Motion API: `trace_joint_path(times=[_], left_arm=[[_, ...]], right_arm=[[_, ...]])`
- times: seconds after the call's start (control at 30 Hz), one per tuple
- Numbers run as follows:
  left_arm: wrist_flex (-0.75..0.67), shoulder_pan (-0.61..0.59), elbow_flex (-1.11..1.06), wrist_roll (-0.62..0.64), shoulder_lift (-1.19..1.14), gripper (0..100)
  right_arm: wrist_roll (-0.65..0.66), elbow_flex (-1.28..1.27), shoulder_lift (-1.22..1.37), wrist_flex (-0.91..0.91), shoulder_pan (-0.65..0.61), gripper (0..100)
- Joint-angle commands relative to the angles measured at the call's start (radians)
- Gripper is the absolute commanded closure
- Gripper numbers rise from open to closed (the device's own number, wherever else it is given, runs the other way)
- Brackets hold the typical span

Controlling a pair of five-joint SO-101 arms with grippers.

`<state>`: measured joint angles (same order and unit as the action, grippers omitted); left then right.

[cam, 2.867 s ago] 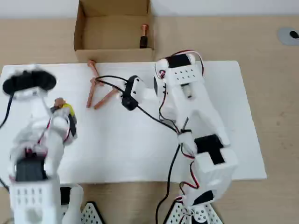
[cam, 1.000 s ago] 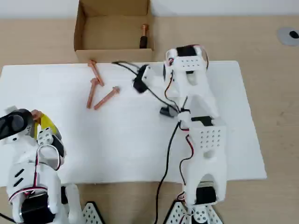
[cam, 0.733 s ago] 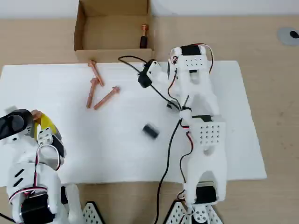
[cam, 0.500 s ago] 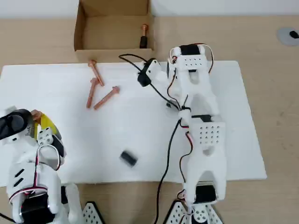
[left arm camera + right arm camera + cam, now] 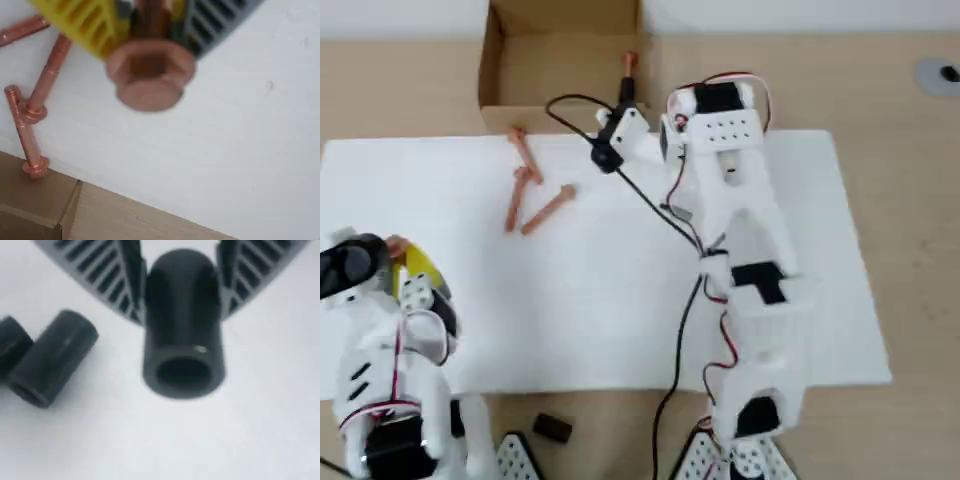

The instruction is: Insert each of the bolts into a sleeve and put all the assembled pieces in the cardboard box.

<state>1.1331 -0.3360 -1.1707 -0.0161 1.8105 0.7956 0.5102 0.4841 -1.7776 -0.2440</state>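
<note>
Your bolt [image 5: 150, 75] is pinched in the left tool [image 5: 150, 22], hex head facing the wrist camera, shank hidden between the fingers. Its mate, the sleeve [image 5: 184, 345], is clamped in the right tool [image 5: 182, 275], bore open toward its camera. They're well apart across the white mat [image 5: 580, 290], so I'd say lining up the axes decides it. The high view adds a stray sleeve [image 5: 552, 428] on bare counter [image 5: 900, 200]. The right wrist view adds a loose sleeve [image 5: 52, 357] beside the held one.

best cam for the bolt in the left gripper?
Left wrist view: the bolt is close up, hex head toward the camera, in the left gripper. High view gives just its copper end beside the yellow finger. Right wrist view looks at a sleeve.
</note>
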Motion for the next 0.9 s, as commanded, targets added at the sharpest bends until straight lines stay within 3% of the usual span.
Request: trace_joint_path(times=[0.0,0.33,0.7,0.87], left_arm=[[-0.02,-0.015,0.017,0.0,0.005,99],[-0.02,-0.009,0.061,0.002,0.004,99],[-0.021,-0.009,0.196,0.002,-0.004,99],[-0.121,-0.008,0.196,0.08,-0.004,99]], right_arm=[[-0.014,-0.03,-0.147,-0.011,-0.019,98.8],[-0.158,-0.062,-0.464,-0.011,-0.096,98.8],[-0.44,-0.076,-1.095,-0.003,-0.283,98.8],[-0.477,-0.338,-1.247,-0.003,-0.243,98.8]])
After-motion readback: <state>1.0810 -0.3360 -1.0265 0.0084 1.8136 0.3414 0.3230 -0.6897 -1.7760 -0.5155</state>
